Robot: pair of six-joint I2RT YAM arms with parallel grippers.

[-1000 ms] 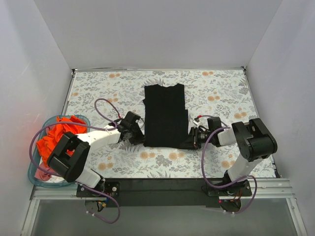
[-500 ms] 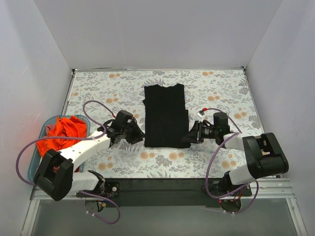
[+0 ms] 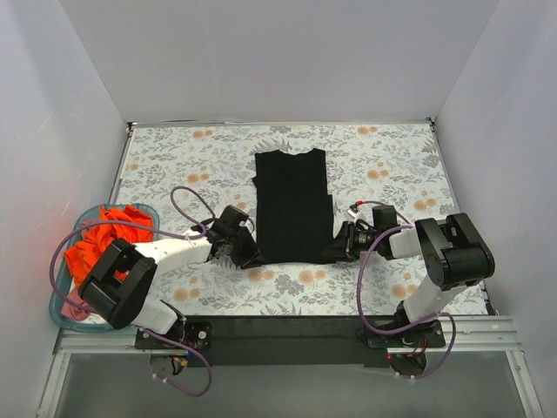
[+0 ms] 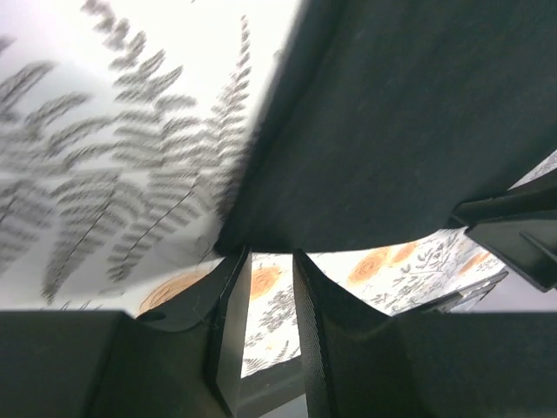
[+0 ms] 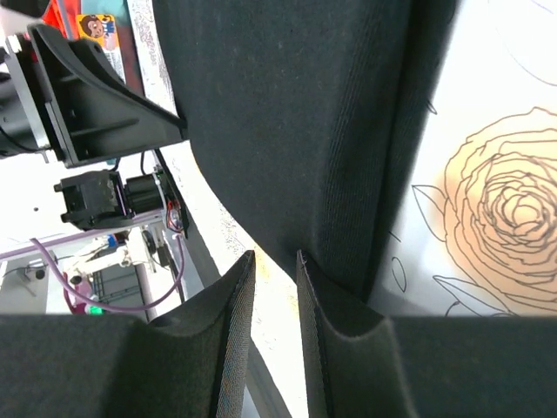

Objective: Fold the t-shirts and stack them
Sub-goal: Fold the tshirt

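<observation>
Both near corners of black cloth t-shirt (image 3: 293,205) sit at left fingers (image 4: 218,331), right fingers (image 5: 228,340). Nearly closed; we cannot tell their hold.

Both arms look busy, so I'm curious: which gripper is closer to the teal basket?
Left. The left gripper sits at the near left corner of the black t-shirt, on the side of the basket; the right gripper is across the shirt, farther away.

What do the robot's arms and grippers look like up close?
The left arm and right arm have white links between chunky black joints, with purple cables looping alongside. The left gripper and right gripper each end in two flat black fingers.
</observation>
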